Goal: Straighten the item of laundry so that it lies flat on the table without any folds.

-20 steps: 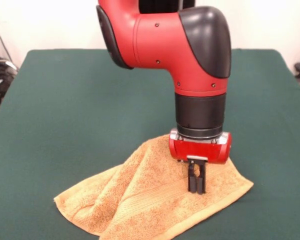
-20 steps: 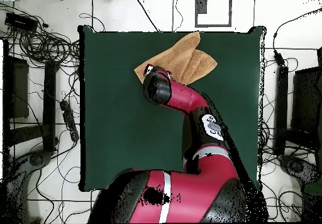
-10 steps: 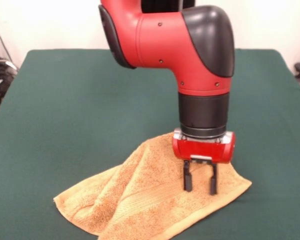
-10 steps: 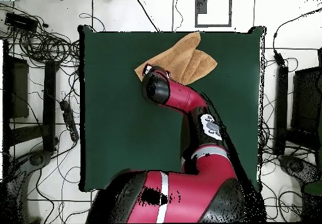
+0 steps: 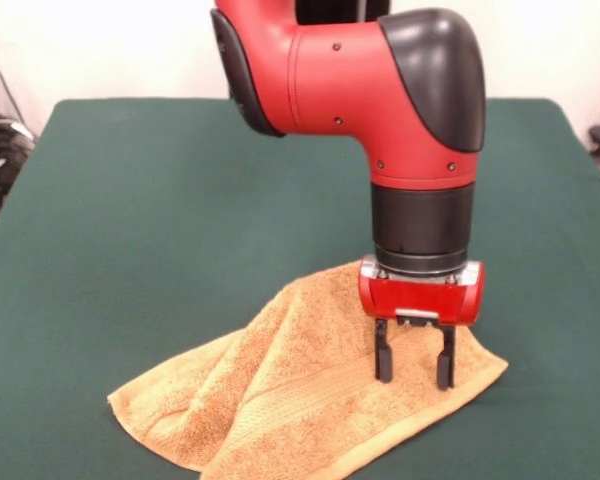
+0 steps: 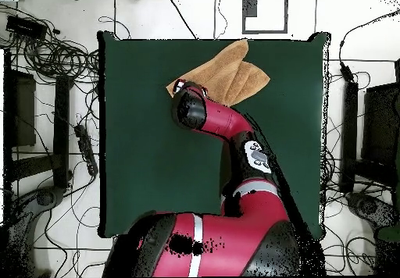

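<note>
Near the front edge of the green table [image 5: 130,200], the orange-tan towel [image 5: 280,400] is seen lying in a bumpy heap, with folds running across it. The gripper [image 5: 414,368] is held at a tilt over the towel's right corner. Its two black fingers [image 5: 383,355] are spread wide apart, and nothing is held between them. The tips are placed right at the cloth.
</note>
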`<action>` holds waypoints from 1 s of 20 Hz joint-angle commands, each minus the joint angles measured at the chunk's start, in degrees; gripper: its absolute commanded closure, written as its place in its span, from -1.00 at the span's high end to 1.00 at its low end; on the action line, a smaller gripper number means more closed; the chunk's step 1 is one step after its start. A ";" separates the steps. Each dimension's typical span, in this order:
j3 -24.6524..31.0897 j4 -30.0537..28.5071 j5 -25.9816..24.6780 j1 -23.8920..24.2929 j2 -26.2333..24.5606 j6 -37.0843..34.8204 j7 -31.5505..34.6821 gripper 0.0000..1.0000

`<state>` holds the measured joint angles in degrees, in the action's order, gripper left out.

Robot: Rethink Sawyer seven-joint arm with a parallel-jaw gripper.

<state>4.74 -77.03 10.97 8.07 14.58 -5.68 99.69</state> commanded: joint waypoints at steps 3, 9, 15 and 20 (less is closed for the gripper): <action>4.48 -0.37 2.21 -2.09 -2.52 -0.11 11.03 1.00; 4.01 9.04 5.06 -3.77 -8.35 -6.20 9.49 1.00; -6.15 10.85 8.08 -9.12 -6.71 -14.18 13.94 1.00; -5.15 11.59 7.08 -8.22 -6.55 -16.26 10.49 -1.00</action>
<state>-1.57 -66.70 15.62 1.98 10.21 -12.90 99.69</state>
